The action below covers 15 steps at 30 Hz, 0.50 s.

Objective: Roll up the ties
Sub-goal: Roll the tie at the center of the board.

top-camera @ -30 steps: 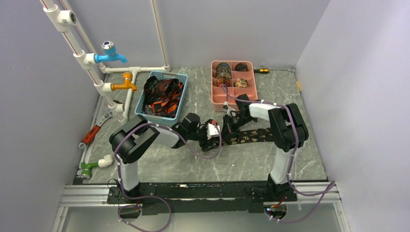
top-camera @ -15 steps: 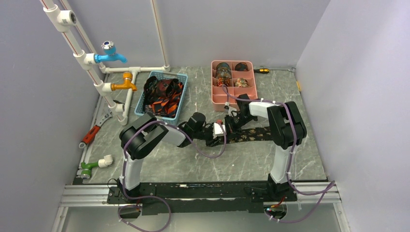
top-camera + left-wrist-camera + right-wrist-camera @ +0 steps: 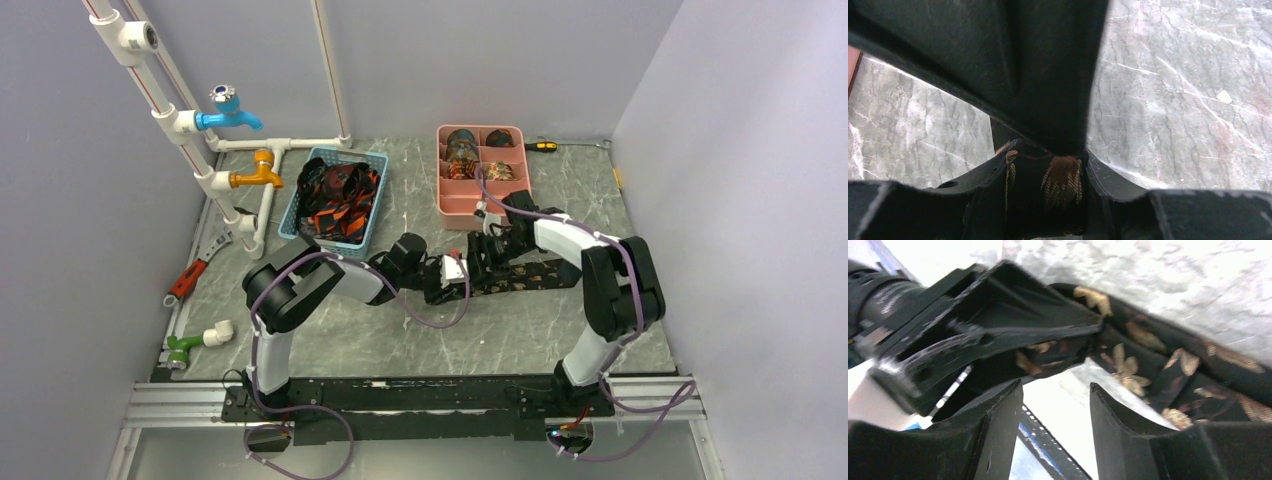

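One dark tie [image 3: 530,275] with gold leaf patterns lies stretched across the middle of the table. Its left end is folded into a small wad. My left gripper [image 3: 452,275] is shut on that wad [image 3: 1063,185], and the rest of the strip runs away from the jaws [image 3: 1043,75]. My right gripper [image 3: 488,252] hovers just beside the same end, open, with nothing between its fingers [image 3: 1055,390]. In the right wrist view the left gripper [image 3: 998,335] pinches the patterned tie [image 3: 1158,365]. More loose ties [image 3: 335,195] fill the blue basket.
The blue basket [image 3: 345,155] stands at the back left. A pink compartment tray [image 3: 440,195] with rolled coils sits at the back centre. White pipes with a blue tap [image 3: 230,110] and an orange tap [image 3: 255,175] run along the left side. A screwdriver [image 3: 540,146] lies to the right of the tray.
My left gripper slid right and shut on the tie's folded end. My right gripper, shut before, has opened and pulled back a little to the right.
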Motion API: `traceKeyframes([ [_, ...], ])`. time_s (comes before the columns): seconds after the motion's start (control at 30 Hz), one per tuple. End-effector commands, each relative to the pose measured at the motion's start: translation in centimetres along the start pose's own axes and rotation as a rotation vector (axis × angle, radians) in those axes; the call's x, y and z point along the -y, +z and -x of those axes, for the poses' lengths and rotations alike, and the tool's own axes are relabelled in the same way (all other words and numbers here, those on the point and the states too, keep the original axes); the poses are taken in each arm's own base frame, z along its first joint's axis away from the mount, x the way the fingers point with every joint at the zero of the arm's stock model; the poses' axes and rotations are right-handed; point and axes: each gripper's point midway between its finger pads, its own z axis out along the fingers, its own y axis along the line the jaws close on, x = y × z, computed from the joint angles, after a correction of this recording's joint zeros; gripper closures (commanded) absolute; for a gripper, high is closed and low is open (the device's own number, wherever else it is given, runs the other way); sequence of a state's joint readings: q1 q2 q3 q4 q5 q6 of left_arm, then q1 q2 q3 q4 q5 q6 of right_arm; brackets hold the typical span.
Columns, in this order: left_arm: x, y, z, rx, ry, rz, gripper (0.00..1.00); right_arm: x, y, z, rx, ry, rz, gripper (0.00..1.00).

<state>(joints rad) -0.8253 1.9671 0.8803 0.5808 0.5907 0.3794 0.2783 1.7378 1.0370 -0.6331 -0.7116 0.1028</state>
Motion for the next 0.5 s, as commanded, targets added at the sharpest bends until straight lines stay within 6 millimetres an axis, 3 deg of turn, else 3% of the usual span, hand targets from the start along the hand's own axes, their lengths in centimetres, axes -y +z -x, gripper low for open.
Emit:
traceKeyframes([
  [0.0,2.7,-1.2,-6.4,-0.225,-0.143,-0.043,0.68,-3.0,-0.2,-0.2,0.040,0.027,0.136,0.46],
  [0.13,2.6,-1.1,-6.2,-0.227,-0.162,-0.041,0.67,-2.0,1.0,0.2,0.017,0.022,0.111,0.46],
  [0.27,2.5,-1.1,-6.0,-0.230,-0.177,-0.035,0.64,-0.6,2.2,0.8,-0.010,0.028,0.082,0.57],
  [0.33,2.5,-1.1,-5.8,-0.227,-0.182,-0.036,0.61,-0.2,2.4,1.5,0.004,0.019,0.063,0.71],
  [0.37,2.3,-1.0,-5.7,-0.224,-0.182,-0.027,0.59,0.3,2.5,1.7,0.012,0.017,0.038,0.87],
  [0.4,2.2,-1.0,-5.6,-0.225,-0.192,-0.017,0.55,0.8,2.6,1.8,0.014,0.012,0.024,0.96],
  [0.47,1.7,-1.0,-5.3,-0.216,-0.202,0.008,0.43,1.8,3.0,1.7,-0.002,0.001,-0.012,1.00],
])
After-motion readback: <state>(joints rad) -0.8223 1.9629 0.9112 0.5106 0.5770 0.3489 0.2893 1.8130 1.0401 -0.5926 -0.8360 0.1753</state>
